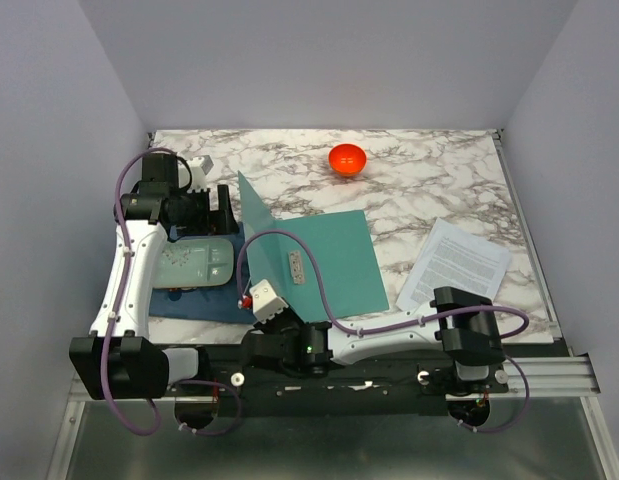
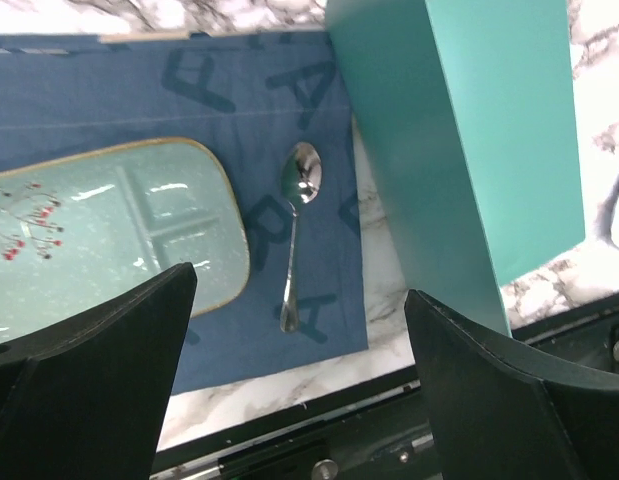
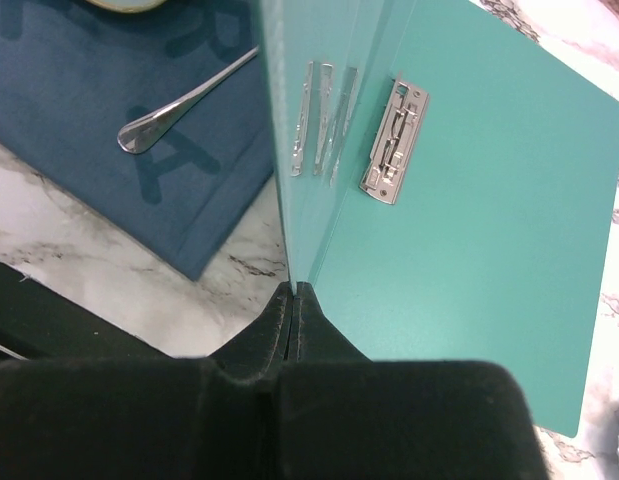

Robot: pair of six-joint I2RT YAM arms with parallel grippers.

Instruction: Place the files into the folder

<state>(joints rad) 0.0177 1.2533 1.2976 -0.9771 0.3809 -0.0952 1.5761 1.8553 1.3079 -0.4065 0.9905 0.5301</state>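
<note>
1. Contact sat nearest the arm bases: the right gripper (image 3: 292, 292) was clamped tight on the near bottom edge of the raised cover of the folder (image 3: 469, 200), well above the spine fold.
2. That teal folder lay open at the middle of the marble table (image 1: 439, 180). Its right half was flat on the surface, and its left cover stood close to upright.
3. A metal clip (image 3: 394, 140) lay on the flat half, just beside the fold, and its reflection showed on the glossy inner face of the standing cover.
4. To the right of the folder, and apart from it, the files (image 1: 467, 262) lay on the bare marble as a white printed stack, turned at a slant. None of them were inside the folder.
5. Left of the folder, a dark blue cloth mat (image 2: 139, 90) carried a spoon (image 2: 294, 240) and a pale mint plate (image 2: 109, 230). The spoon lay between the plate and the standing cover, touching neither.
6. Above that mat hung the left gripper (image 2: 299, 300), with its fingers spread wide and nothing between them.
7. Farthest back, an orange round object (image 1: 346, 158) sat alone on the marble, well apart from the folder.
</note>
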